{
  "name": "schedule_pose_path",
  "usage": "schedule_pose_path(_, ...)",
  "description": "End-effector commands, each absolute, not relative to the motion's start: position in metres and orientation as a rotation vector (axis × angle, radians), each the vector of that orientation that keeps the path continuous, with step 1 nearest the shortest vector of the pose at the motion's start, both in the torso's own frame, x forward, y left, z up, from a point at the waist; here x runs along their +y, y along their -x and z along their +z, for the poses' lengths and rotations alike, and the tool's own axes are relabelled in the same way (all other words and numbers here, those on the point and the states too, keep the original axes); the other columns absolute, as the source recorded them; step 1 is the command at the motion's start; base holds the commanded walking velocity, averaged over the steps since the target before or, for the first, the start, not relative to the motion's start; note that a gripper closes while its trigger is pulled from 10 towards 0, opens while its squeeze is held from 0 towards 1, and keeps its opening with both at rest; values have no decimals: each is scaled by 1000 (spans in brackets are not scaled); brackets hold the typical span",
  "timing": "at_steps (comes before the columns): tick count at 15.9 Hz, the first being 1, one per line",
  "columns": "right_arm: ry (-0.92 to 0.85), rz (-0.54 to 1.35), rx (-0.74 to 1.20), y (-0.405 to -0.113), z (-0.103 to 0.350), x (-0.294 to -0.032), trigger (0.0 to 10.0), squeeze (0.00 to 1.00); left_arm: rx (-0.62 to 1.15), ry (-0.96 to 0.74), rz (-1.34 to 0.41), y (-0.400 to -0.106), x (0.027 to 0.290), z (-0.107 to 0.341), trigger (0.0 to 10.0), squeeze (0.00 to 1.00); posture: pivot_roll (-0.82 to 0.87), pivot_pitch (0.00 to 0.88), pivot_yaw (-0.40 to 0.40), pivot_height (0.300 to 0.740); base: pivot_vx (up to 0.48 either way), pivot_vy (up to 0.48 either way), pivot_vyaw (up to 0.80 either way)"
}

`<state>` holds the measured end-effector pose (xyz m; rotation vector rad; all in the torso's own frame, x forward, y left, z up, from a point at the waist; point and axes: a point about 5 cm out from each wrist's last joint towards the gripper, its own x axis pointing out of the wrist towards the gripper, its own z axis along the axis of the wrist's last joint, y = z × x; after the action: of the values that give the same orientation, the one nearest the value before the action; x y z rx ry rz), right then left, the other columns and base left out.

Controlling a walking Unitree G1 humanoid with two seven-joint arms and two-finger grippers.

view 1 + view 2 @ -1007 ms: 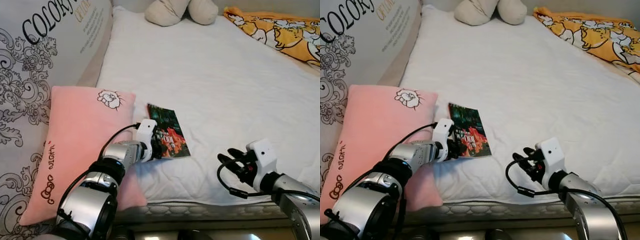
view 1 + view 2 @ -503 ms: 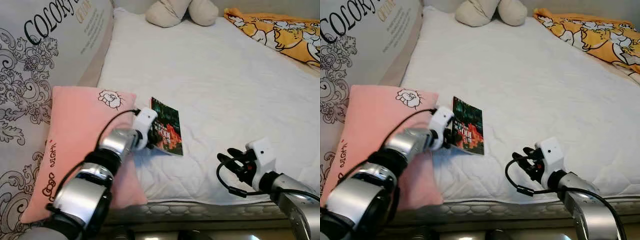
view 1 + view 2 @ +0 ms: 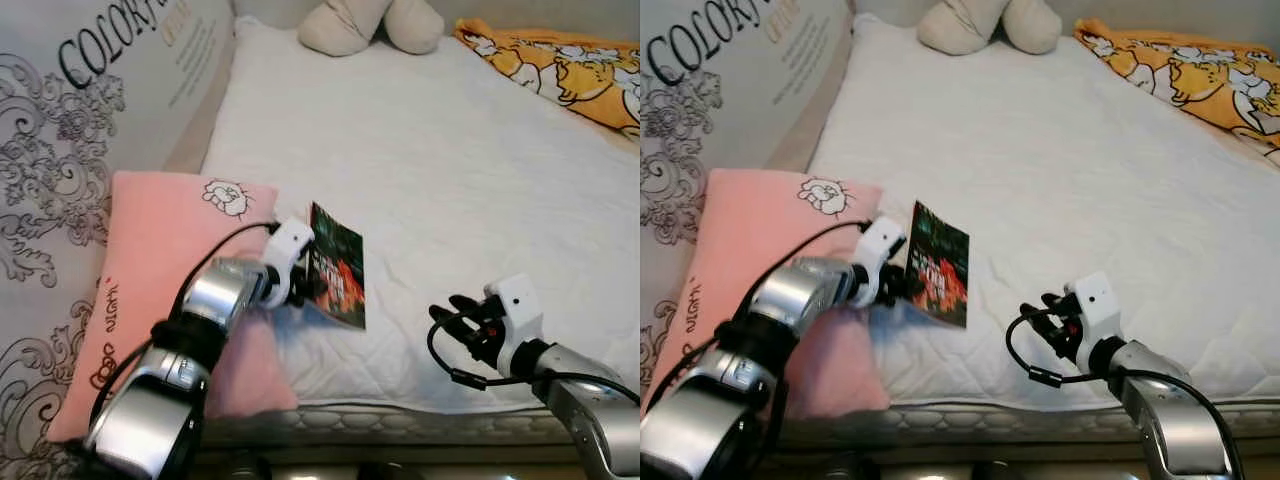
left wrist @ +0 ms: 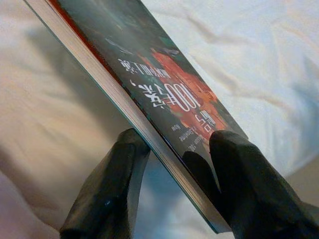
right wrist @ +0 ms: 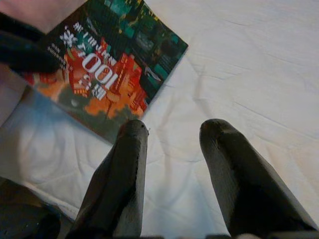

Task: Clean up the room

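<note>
white mattress, left tool clamped on tilted book, right tool parted, nearby

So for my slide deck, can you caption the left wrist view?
Left gripper shut on a book, its two black fingers pinching the edge above the white mattress.

You see a book with a dark green cover, red-orange artwork, white lettering. Mattress: plain white, quilted. Pillow: pink, small cartoon print, dark red script. Blanket: orange-yellow with white cartoon figures. Plush: beige. Headboard panel: pale grey, black scrollwork and lettering.
</note>
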<state>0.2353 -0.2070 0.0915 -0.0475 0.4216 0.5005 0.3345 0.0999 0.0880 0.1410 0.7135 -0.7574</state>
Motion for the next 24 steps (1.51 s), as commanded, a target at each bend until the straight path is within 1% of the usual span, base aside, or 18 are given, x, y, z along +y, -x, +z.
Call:
schedule_pose_path(1,59,500,414,-238,92,-207,10000,0,706,-153,-809,-330,90,89,10000,0,-74,15,-21,740,0,0,0)
schedule_pose_path(2,61,499,413,-238,92,-207,10000,0,696,-174,-802,-328,89,88,10000,0,-74,15,-20,740,0,0,0)
schedule_pose_path(3,62,496,410,-239,93,-208,10000,0,660,-196,-754,-333,91,90,10000,0,-75,15,-18,740,0,0,0)
schedule_pose_path(4,62,491,408,-239,93,-209,10000,0,615,-180,-693,-340,93,96,10000,1000,-76,16,-17,740,0,0,0)
schedule_pose_path(8,61,481,406,-237,93,-210,10000,0,556,-135,-622,-349,89,105,10000,1000,-86,22,-6,740,0,0,0)
schedule_pose_path(10,65,472,410,-234,92,-212,10000,0,583,-140,-647,-346,82,101,10000,1000,-95,23,1,740,0,0,0)
schedule_pose_path(11,67,464,410,-233,92,-214,10000,0,574,-172,-655,-345,83,101,10000,1000,-98,23,2,740,0,0,0)
schedule_pose_path(14,66,460,406,-233,93,-214,10000,0,467,-203,-643,-350,90,113,10000,1000,-97,23,5,740,0,0,0)
schedule_pose_path(15,69,452,396,-233,93,-215,10000,0,251,-170,-610,-350,107,138,10000,0,-89,18,8,740,0,0,0)
schedule_pose_path(16,68,450,388,-234,94,-215,10000,0,196,-156,-588,-348,117,145,10000,0,-89,18,8,740,0,0,0)
schedule_pose_path(17,63,463,371,-234,94,-211,10000,0,174,-142,-656,-327,140,149,10000,0,-61,11,-5,740,0,0,0)
schedule_pose_path(18,63,491,369,-236,91,-205,10000,0,223,-113,-886,-284,161,150,10000,0,-45,12,-18,740,0,0,0)
schedule_pose_path(19,64,500,370,-237,90,-203,10000,0,244,-108,-942,-272,169,150,10000,0,-45,12,-18,740,0,0,0)
schedule_pose_path(20,65,518,370,-240,90,-200,10000,0,318,-154,-1004,-253,185,145,10000,0,-20,14,-37,740,0,0,0)
schedule_pose_path(21,66,527,368,-241,91,-199,10000,0,357,-172,-1026,-246,191,143,10000,0,-20,14,-37,740,0,0,0)
schedule_pose_path(22,70,560,357,-247,93,-194,10000,0,462,-174,-1100,-225,206,141,10000,0,-6,16,-52,740,0,0,0)
schedule_pose_path(23,73,584,354,-249,94,-192,10000,0,489,-168,-1112,-221,210,142,10000,0,-6,16,-52,740,0,0,0)
schedule_pose_path(24,91,651,346,-250,95,-185,10000,0,537,-173,-1121,-214,214,145,10000,0,2,18,-60,740,0,0,0)
